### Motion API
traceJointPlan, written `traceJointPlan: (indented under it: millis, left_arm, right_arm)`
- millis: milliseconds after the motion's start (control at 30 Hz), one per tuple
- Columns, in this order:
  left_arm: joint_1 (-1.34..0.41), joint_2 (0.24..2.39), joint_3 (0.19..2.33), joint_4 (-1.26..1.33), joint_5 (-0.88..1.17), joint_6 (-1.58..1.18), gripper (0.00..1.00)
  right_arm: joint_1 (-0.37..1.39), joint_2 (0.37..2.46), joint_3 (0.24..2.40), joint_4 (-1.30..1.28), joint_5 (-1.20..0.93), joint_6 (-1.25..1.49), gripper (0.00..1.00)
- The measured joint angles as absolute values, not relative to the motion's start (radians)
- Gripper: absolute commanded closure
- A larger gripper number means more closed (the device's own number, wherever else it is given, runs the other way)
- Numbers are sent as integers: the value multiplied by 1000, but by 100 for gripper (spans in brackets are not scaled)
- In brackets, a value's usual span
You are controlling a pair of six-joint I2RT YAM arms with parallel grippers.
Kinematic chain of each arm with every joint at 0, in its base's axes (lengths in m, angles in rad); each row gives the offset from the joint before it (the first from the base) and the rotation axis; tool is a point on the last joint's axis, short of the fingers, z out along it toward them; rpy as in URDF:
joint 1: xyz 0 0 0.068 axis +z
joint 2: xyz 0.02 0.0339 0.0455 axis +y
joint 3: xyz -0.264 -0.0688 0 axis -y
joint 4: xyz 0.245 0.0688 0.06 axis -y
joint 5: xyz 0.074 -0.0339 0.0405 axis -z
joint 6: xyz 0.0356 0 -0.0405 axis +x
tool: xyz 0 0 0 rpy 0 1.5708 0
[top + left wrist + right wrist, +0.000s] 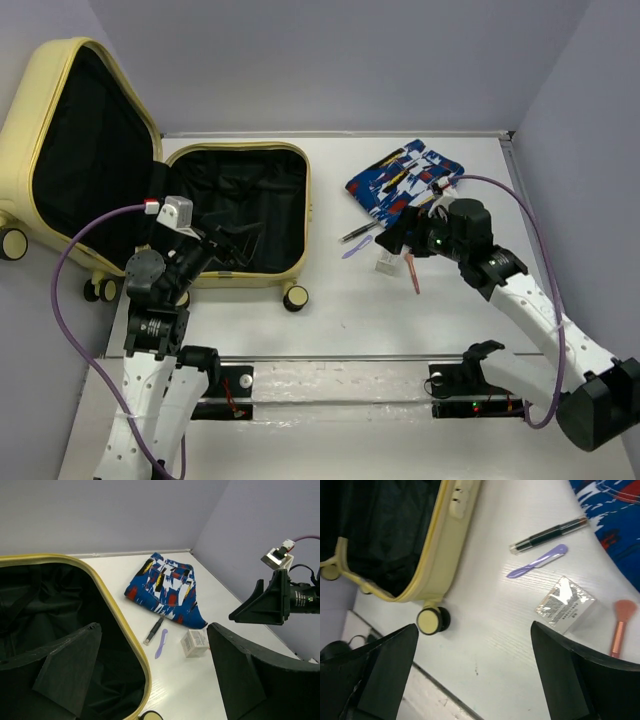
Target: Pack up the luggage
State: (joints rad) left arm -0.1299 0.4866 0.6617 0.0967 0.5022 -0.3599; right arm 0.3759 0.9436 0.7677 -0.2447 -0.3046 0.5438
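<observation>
The pale yellow luggage (290,215) lies open at the left, its lid (40,110) propped up and its black lining empty. It also shows in the left wrist view (122,610) and the right wrist view (447,540). My left gripper (236,240) is open and empty over the luggage's right half, near its front edge (155,680). My right gripper (398,236) is open and empty above the small items on the table (475,680). A folded blue patterned cloth (405,180) lies at the back right, also in the left wrist view (165,587).
Between luggage and cloth lie a black pen (357,233) (550,534) and a purple stick (357,247) (537,564), and in front of the cloth a small wrapped box (386,262) (566,604) and a pink brush (413,272) (620,625). A caster wheel (295,298) (431,621) sticks out at the luggage's front.
</observation>
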Motion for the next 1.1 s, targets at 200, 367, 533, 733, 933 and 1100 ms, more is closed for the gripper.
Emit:
traceJointPlan:
  millis: [200,367,533,733,933,1100]
  left_arm:
    - [-113,519,662,70,517,-352,1]
    - [-111,520,662,68,528,-349,1]
    - [-110,522,662,69,538,-349,1]
    - [-109,534,662,69,549,-349,1]
    - [-109,535,662,69,551,-349,1]
    - [-109,535,662,69,555,-349,1]
  right_arm:
    - [420,1034,810,-314,-51,465,0]
    - [439,1099,820,-370,91,430,0]
    - [500,1143,820,-403,148,420,0]
    - [565,1258,834,-408,163,417,0]
    - [571,1396,894,-404,213,410,2]
    - [571,1518,947,-366,233,408,44]
